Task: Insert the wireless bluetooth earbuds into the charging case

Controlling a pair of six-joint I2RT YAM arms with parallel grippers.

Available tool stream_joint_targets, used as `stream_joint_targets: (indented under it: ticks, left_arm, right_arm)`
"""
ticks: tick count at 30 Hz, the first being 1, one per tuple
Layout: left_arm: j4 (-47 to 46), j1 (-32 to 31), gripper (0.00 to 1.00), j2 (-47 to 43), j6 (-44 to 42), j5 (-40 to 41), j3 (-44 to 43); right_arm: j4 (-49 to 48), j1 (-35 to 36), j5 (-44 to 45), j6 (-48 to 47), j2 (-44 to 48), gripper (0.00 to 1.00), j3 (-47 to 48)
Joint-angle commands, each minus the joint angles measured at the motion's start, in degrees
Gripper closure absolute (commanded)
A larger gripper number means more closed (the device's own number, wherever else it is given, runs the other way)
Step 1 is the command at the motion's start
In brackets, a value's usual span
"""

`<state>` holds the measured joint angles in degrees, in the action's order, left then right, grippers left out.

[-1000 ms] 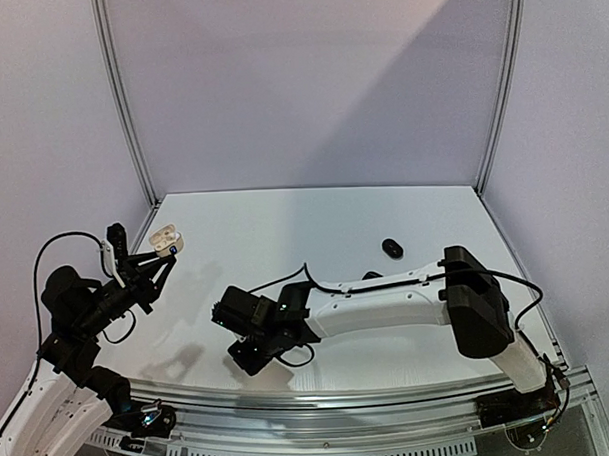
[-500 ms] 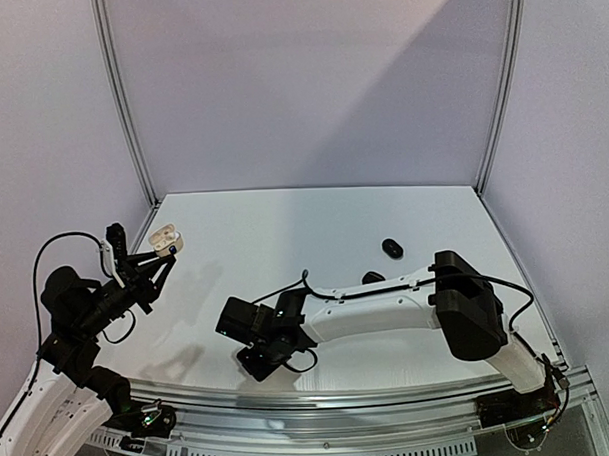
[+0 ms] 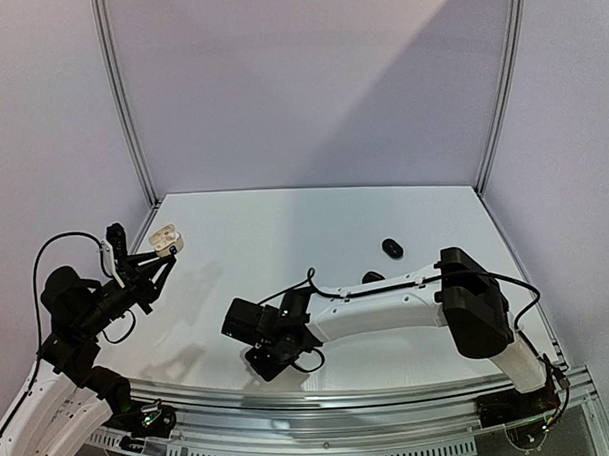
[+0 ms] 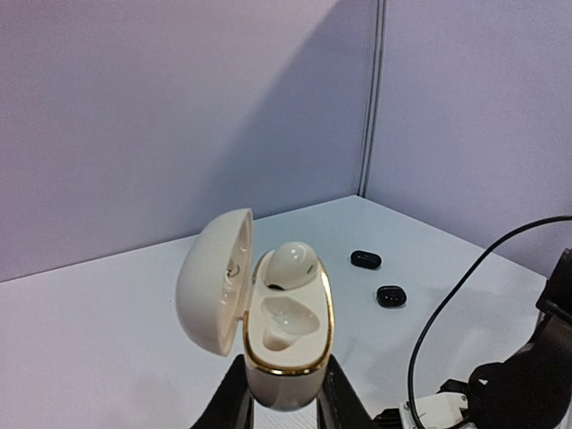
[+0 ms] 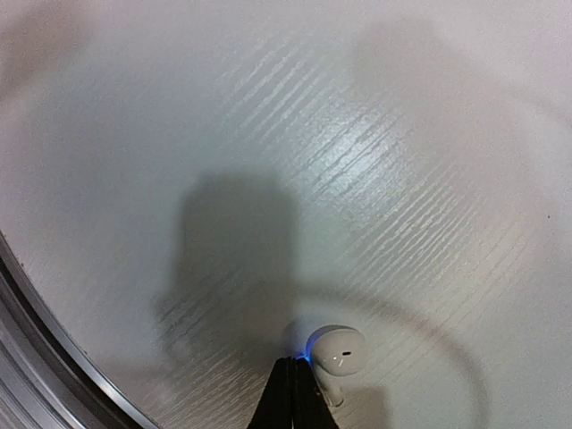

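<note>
My right gripper (image 5: 290, 393) is low over the table (image 5: 402, 134), fingers pressed together. The white bud (image 5: 336, 350) lies just right of the tips, stem towards the wrist. My left gripper (image 4: 284, 398) pinches the open case (image 4: 284, 375) aloft, well left, one pocket free.

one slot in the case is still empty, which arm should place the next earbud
Right: the right gripper is just beside the white earbud, while the left gripper is shut on the open charging case.

One charging case (image 4: 284, 380), two white earbuds (image 4: 292, 264) (image 5: 338, 350), two black oval objects.
</note>
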<state>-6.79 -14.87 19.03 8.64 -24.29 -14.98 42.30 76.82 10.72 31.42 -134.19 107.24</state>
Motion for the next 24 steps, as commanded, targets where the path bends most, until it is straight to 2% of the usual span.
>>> stream_joint_targets:
  ticks: [1,4,6,10,11,15,18,24]
  left_arm:
    - [-1.1,0.5,1.00,-0.5,0.2,-0.5,1.1]
    - [-1.1,0.5,1.00,-0.5,0.1,-0.6,1.1]
    - [-1.1,0.5,1.00,-0.5,0.2,-0.6,1.1]
    - [-1.1,0.5,1.00,-0.5,0.2,-0.6,1.1]
    - [-1.2,0.5,1.00,-0.5,0.2,-0.6,1.1]
    - [-1.3,0.5,1.00,-0.3,0.3,-0.8,1.2]
    - [-1.5,0.5,1.00,-0.2,0.5,-1.0,1.2]
    - [-1.6,0.5,1.00,-0.1,0.5,-1.1,1.3]
  right_arm:
    - [-1.4,-0.2,-3.2,-2.4,2.5,0.98,0.0]
    - [-4.0,0.2,-2.4,-4.4,4.4,0.90,3.0]
    - [-4.0,0.1,1.3,-3.7,5.3,0.82,4.9]
    - [1.8,0.0,9.9,2.8,4.3,0.54,8.5]
    - [3.9,0.1,10.9,4.5,3.6,0.50,9.7]
    - [13.5,0.1,11.3,8.4,-2.8,0.41,17.3]
    - [17.9,0.0,10.0,9.1,-6.5,0.40,22.3]
    - [18.2,0.0,7.2,9.5,-9.4,0.36,23.5]
